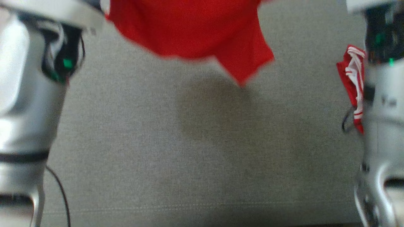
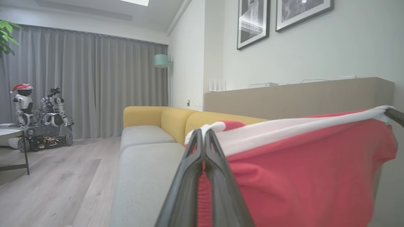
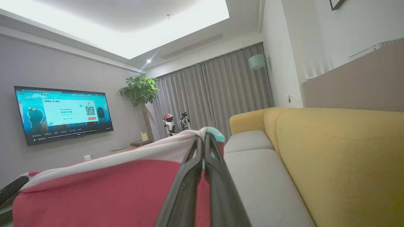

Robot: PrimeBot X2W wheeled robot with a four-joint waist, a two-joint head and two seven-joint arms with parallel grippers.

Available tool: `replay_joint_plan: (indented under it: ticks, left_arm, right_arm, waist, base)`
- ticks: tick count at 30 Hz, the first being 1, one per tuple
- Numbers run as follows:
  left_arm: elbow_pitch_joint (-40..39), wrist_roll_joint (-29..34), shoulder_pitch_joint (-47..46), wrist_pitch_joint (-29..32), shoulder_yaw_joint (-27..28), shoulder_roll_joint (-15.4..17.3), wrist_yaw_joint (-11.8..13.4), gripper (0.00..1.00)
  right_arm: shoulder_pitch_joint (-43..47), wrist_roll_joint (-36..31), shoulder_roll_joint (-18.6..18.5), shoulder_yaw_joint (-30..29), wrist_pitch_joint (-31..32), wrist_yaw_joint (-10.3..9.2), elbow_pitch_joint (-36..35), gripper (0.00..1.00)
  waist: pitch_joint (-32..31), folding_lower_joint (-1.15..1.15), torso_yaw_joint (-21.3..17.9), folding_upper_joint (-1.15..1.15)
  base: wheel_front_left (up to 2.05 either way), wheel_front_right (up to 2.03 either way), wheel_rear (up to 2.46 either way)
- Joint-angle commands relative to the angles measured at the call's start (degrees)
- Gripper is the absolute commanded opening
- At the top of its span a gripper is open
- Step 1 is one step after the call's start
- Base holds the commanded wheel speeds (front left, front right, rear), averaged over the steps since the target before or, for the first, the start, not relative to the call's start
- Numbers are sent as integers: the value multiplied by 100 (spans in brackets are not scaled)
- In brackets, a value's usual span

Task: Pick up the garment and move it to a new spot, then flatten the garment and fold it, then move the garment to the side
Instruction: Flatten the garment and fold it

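Observation:
The red garment (image 1: 192, 28) hangs in the air above the grey sofa seat (image 1: 189, 142), its lower corner dangling over its own shadow. In the left wrist view my left gripper (image 2: 204, 133) is shut on the garment's (image 2: 303, 176) white-banded top edge, which stretches across to the tip of my right gripper (image 2: 396, 115). In the right wrist view my right gripper (image 3: 203, 138) is shut on the other end of that edge, with red cloth (image 3: 104, 192) sagging below it. The left gripper's dark tip (image 3: 12, 188) shows at the far left.
A crumpled red and white cloth (image 1: 352, 82) lies on the seat beside my right forearm (image 1: 383, 110). My left forearm (image 1: 28, 94) stands at the left. The yellow sofa back (image 3: 341, 157) runs along the wall; wooden floor (image 2: 53, 186) and a parked robot (image 2: 41, 126) lie beyond.

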Motion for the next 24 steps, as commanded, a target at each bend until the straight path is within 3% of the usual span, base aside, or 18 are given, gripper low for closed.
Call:
replay_joint_plan:
  ticks: [1,3,7,8,9,15,21,24]
  left_arm:
    - [252,56,-554,-149,318,156,-59,0]
    - [551,88,-795,-231,301,89,-124,0]
    - [1715,239,-1524,-484,238,-202,-315,0]
    - [2254,316,-1719,-533,207,-344,-373,0]
    - [2254,316,-1719,-533,207,-344,-373,0]
    - [3554,378,-1626,-560,305,-723,-492,0]
    - [4337,353,-1139,-562,436,-1014,-572,0]
    - [4536,302,-710,-562,517,-1130,-603,0]
  right_arm:
    - [-541,94,25,93,-239,-5,273,0]
    - [-835,128,41,166,-426,-5,625,0]
    - [-1759,95,85,534,-1257,-5,1997,0]
    - [-2070,74,104,815,-1648,-5,2631,0]
    - [-2070,74,104,815,-1648,-5,2631,0]
    - [-2225,392,155,1794,-2009,-5,4275,0]
    - [-1703,1313,160,2820,-2014,-5,4824,0]
    - [-1221,1690,161,3007,-2222,-5,4827,0]
  waist:
    - [177,0,0,0]
    - [228,0,2,0]
    - [367,0,5,0]
    - [444,0,2,0]
    - [444,0,2,0]
    - [670,0,-26,0]
    - [916,0,-32,0]
    - [915,0,-33,0]
  base:
    - [0,0,0]
    - [0,0,0]
    - [0,0,0]
    - [0,0,0]
    - [0,0,0]
    - [0,0,0]
    - [0,0,0]
    - [0,0,0]
